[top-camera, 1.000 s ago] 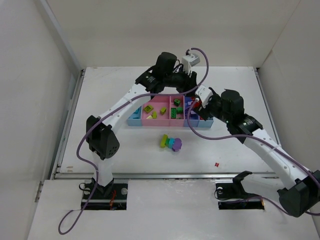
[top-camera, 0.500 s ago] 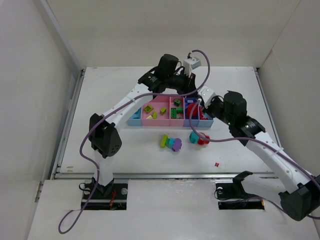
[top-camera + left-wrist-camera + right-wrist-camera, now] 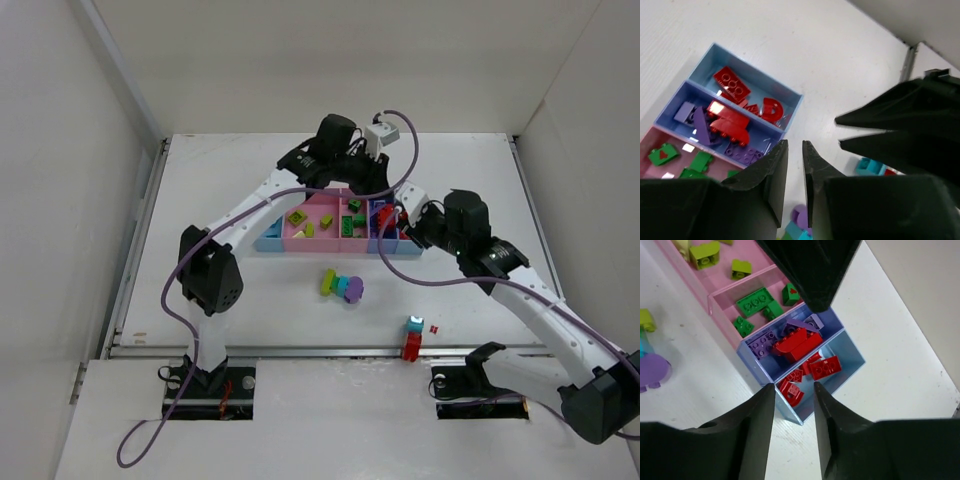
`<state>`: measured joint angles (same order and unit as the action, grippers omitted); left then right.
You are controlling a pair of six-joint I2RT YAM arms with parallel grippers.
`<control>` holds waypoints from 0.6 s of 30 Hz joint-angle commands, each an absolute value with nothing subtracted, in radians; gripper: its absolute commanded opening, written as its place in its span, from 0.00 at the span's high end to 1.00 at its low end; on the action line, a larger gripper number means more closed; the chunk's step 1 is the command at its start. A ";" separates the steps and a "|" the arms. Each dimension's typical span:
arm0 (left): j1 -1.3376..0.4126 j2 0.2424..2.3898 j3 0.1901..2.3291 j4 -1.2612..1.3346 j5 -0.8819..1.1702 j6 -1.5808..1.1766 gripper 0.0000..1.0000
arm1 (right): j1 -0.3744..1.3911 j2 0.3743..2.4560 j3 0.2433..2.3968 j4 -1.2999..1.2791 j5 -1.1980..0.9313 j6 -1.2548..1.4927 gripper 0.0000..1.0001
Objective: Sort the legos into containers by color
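Note:
The containers (image 3: 270, 240) are a row of joined bins mid-table. Red legos (image 3: 825, 367) lie in the end light blue bin, and more red ones (image 3: 795, 345) sit on purple ones in the purple-blue bin. Green legos (image 3: 755, 302) fill the narrow pink bin, lime ones (image 3: 705, 252) the wide pink one. My right gripper (image 3: 794, 387) hovers open and empty over the red bin's near corner. My left gripper (image 3: 795, 145) is slightly open and empty, above the table beside that end. A lime, cyan and purple cluster (image 3: 341, 286) lies loose. A joined cyan and red piece (image 3: 411, 338) rests at the table's front edge.
White walls enclose the table on the left, back and right. A tiny red scrap (image 3: 433, 328) lies beside the cyan and red piece. The right arm's black body (image 3: 905, 125) hangs close to my left gripper. A metal rail (image 3: 300, 350) runs along the front edge.
The cyan and red piece appeared in front of the bins, then travelled to the table's front edge. The right gripper's jaws closed partway. Both grippers stayed above the bins' right end.

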<state>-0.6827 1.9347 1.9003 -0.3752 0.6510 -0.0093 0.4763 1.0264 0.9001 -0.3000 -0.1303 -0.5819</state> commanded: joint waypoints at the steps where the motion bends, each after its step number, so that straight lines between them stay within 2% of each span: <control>1: -0.666 1.872 1.870 -0.377 0.598 0.009 0.83 | 0.463 1.032 0.904 -0.246 -0.160 -0.505 0.55; 4: -0.643 1.861 1.858 -0.377 0.545 -0.024 0.81 | 0.437 1.057 0.937 -0.157 -0.114 -0.367 0.39; 6: -0.611 1.852 1.836 -0.368 0.468 -0.084 0.80 | 0.426 1.098 0.974 -0.156 -0.133 -0.330 0.35; 9: -0.554 1.818 1.795 -0.368 0.368 -0.136 0.80 | 0.426 1.222 1.087 -0.188 -0.114 -0.217 0.35; 14: -0.519 1.723 1.727 -0.377 0.249 -0.080 0.65 | 0.407 1.487 1.366 -0.397 -0.153 -0.170 0.36; 15: -0.518 1.712 1.703 -0.377 0.212 -0.080 0.63 | 0.407 1.529 1.408 -0.431 -0.153 -0.131 0.42; 18: -0.509 1.678 1.671 -0.377 0.192 -0.066 0.61 | 0.407 1.655 1.518 -0.537 -0.083 -0.028 0.52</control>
